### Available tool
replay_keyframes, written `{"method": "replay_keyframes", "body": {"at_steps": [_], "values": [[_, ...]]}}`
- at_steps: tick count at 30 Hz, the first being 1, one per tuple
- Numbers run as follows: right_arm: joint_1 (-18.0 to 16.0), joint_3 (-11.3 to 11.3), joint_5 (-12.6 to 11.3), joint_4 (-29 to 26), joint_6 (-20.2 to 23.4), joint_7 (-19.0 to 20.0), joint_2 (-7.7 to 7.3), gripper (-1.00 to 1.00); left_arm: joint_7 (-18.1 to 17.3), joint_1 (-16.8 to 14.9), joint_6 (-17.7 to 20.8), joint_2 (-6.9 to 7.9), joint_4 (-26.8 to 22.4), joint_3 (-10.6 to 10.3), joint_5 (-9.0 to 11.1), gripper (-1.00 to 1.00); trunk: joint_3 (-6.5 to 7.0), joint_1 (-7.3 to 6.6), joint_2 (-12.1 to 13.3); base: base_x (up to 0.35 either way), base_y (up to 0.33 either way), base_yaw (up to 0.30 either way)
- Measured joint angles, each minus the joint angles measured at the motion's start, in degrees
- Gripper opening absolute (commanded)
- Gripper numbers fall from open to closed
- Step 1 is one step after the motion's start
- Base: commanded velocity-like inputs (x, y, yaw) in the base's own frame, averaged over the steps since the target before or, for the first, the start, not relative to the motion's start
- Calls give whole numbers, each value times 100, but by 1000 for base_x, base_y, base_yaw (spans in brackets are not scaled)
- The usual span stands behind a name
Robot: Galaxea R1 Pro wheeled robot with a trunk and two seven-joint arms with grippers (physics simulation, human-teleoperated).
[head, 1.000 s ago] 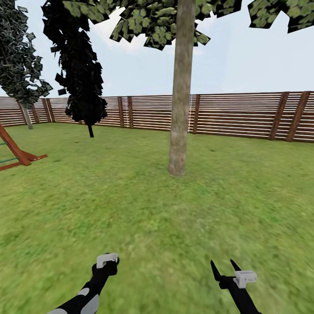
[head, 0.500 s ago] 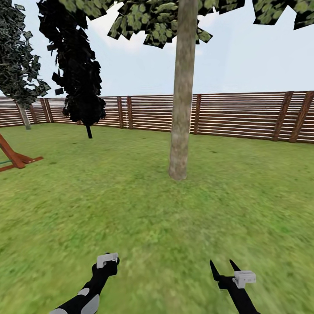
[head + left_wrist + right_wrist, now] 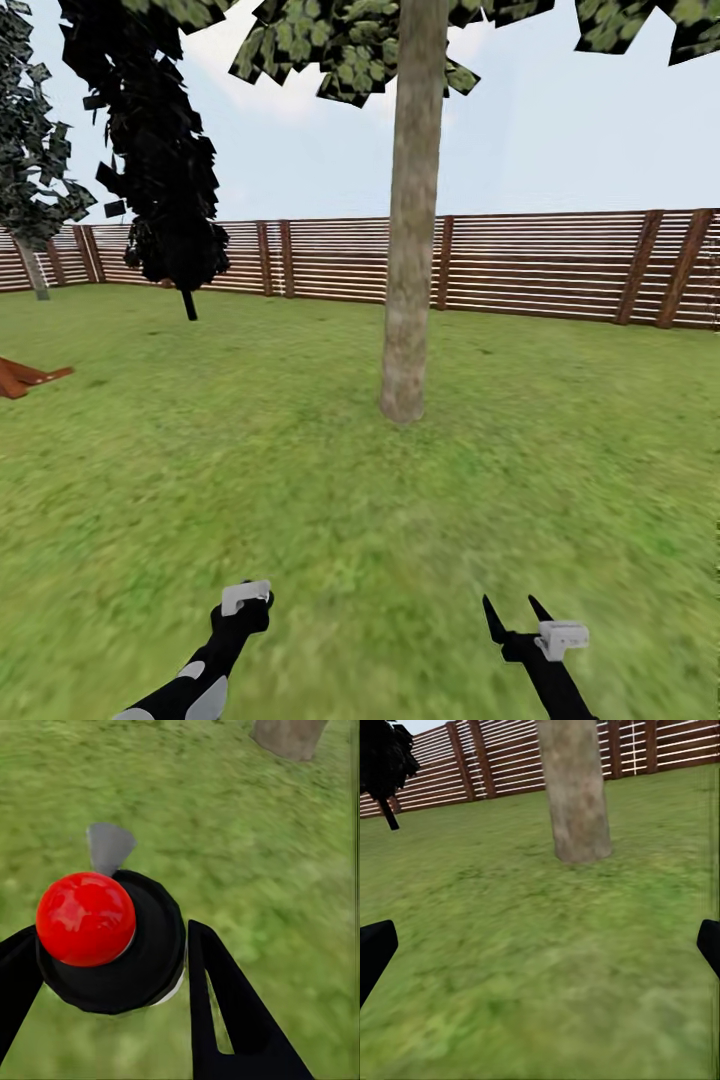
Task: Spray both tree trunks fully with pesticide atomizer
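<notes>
Since the earlier head pictures the whole scene has slid left and the trunk has grown slightly larger — camera travel, not the things; both arms sit in the same spots.

Thick beige-grey mottled tree trunk [image 3: 409, 210]: upright on the blurry green grass floor [image 3: 330, 480], ahead of the robot, roughly between the two arms; its base also shows in the right wrist view [image 3: 576, 791].

Brown horizontal-slat wooden fence [image 3: 560, 262]: runs behind the trunk across the lawn.

Thin-trunked near-black tree [image 3: 165, 160]: farther back to the left, near the fence.

Left pincer [image 3: 112, 975]: closed around a black bottle with a round red cap, the pesticide atomizer [image 3: 112, 937] — a light grey nozzle tip pokes out beyond it; held low over the grass.

Right pincer [image 3: 512, 612]: spread wide, black fingers [image 3: 373, 952] well apart, nothing between them, low over the grass.
</notes>
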Motion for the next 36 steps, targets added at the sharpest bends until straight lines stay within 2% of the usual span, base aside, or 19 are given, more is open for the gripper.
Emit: {"method": "replay_keyframes", "body": {"at_steps": [16,20,32,36], "values": [[-4,-1,-1,0,0,-4,-6,100,0,1,1,-11,0,-3,-8,-100,2,0,0,338,0,-265],[-2,-1,0,0,0,0,-4,100,0,16,0,-81,0,-1,-17,-100,2,0,0,338,-77,-33],[-1,-1,1,0,-6,2,-4,100,-4,18,-6,-88,0,0,-17,-100,2,0,0,337,-58,-1],[-4,-1,2,0,-7,2,-3,100,-7,18,-6,-88,0,-1,-18,-100,2,0,0,147,-13,0]]}}
